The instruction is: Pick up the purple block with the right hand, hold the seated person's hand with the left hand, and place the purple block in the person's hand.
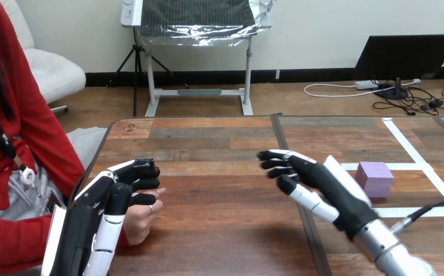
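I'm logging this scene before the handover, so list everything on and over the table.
table: one, brown wood, across the view.
white tape lines: several, white, on the table's right part.
purple block: one, purple, on the table's right part among the tape lines, apart from both hands.
person's hand: one, at the table's left edge, under the robot's left hand.
left hand: one, black and white, over the person's hand at the lower left.
right hand: one, black and white, right of the table's centre, short of the block, holding nothing.
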You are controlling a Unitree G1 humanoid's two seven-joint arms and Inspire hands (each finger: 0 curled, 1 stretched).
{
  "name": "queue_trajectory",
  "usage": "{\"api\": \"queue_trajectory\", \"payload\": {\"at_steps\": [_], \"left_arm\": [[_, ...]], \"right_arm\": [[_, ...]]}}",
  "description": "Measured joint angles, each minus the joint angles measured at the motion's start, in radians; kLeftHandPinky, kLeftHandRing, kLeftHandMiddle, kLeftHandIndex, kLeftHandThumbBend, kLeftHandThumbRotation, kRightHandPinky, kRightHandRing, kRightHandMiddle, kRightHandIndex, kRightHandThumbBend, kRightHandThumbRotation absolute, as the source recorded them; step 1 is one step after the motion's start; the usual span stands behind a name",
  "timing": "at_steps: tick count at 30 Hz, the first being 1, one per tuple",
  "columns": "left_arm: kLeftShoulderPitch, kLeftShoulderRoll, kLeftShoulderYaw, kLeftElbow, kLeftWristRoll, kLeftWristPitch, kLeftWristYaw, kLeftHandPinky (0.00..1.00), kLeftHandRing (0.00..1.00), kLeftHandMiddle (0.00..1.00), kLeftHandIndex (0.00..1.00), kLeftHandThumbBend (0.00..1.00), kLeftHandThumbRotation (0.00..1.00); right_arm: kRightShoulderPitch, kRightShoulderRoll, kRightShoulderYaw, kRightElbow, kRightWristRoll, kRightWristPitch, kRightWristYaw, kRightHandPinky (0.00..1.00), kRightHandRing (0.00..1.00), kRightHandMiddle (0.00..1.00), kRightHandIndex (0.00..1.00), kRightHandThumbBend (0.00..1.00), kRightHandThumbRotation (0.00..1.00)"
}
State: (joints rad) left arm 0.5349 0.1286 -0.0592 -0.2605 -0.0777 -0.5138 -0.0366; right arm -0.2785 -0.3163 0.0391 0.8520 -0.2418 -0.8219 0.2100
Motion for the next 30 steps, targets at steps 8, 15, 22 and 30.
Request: {"api": "queue_trajectory", "payload": {"at_steps": [8,15,22,30], "left_arm": [[0.000,-0.001,0.000,0.006,-0.013,0.000,-0.008,0.64,0.71,0.71,0.68,0.60,0.91],[0.001,-0.001,-0.001,0.023,-0.020,0.000,-0.013,0.64,0.71,0.71,0.68,0.60,0.90],[0.004,-0.002,-0.001,0.033,-0.025,0.000,-0.014,0.63,0.71,0.70,0.68,0.57,0.89],[0.005,-0.003,-0.001,0.033,-0.028,0.000,-0.014,0.64,0.72,0.71,0.68,0.52,0.89]], "right_arm": [[-0.095,-0.051,0.036,0.144,-0.128,0.011,-0.137,0.64,0.75,0.79,0.82,0.80,0.94],[-0.165,-0.082,0.085,0.243,-0.227,0.045,-0.238,0.65,0.76,0.80,0.83,0.84,0.94],[-0.226,-0.093,0.137,0.315,-0.309,0.091,-0.329,0.67,0.77,0.81,0.84,0.87,0.98],[-0.279,-0.094,0.180,0.371,-0.359,0.136,-0.391,0.67,0.78,0.81,0.85,0.86,1.00]]}}
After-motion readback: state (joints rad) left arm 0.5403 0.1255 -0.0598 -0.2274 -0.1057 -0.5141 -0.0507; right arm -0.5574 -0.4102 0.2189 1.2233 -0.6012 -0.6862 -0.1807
